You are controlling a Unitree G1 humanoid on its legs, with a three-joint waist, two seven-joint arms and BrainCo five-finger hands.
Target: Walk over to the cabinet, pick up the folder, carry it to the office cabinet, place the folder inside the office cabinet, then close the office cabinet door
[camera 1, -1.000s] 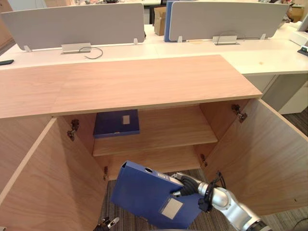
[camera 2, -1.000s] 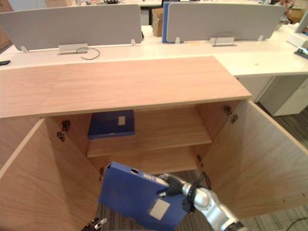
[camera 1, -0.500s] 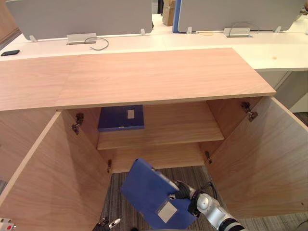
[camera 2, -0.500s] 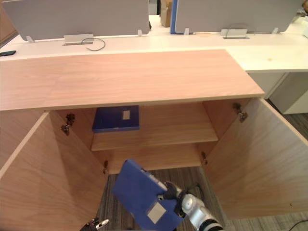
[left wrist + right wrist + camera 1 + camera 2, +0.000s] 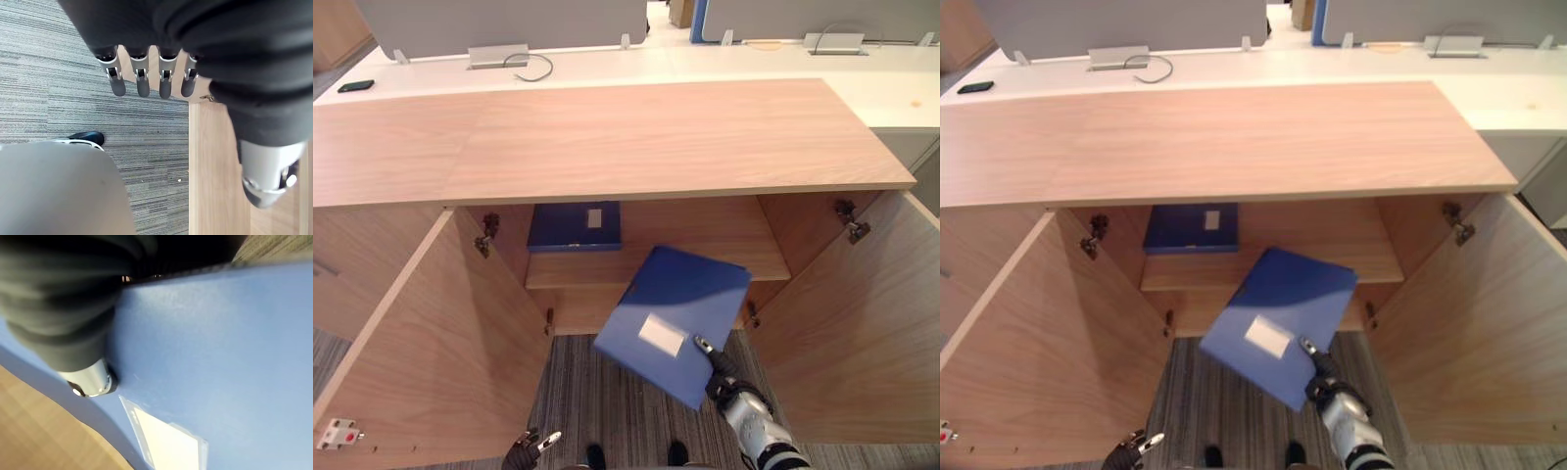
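— Wood all round, wasn't it? What was the biggest thing in front of the robot?
— The office cabinet [image 5: 636, 137], in pale wood grain, with both doors swung wide: the left door [image 5: 421, 362] and the right door [image 5: 862, 333]. A shelf [image 5: 705, 259] ran across inside, and a second folder [image 5: 576, 227], also blue, lay flat on its left end.
— And the one being carried?
— The blue folder [image 5: 680, 304] was in the air just in front of the opening, tilted, with its white label [image 5: 663, 335] facing up. I couldn't tell whether its far edge reached over the shelf.
— Held how?
— The right hand [image 5: 720, 364] clamped its near corner. The thumb pressed on the top face and the fingers were out of sight underneath. The left hand [image 5: 143, 81] hung low over the carpet [image 5: 58, 73], fingers straight and relaxed, holding nothing.
— How would it handle, do you think?
— It looked like a stiff box file with a smooth, rather slick cover, probably light to middling in weight. Held by one corner it would want to droop and twist. I judged a hold along the near edge or the spine safer, with the folder slid flat onto the free right part of the shelf.
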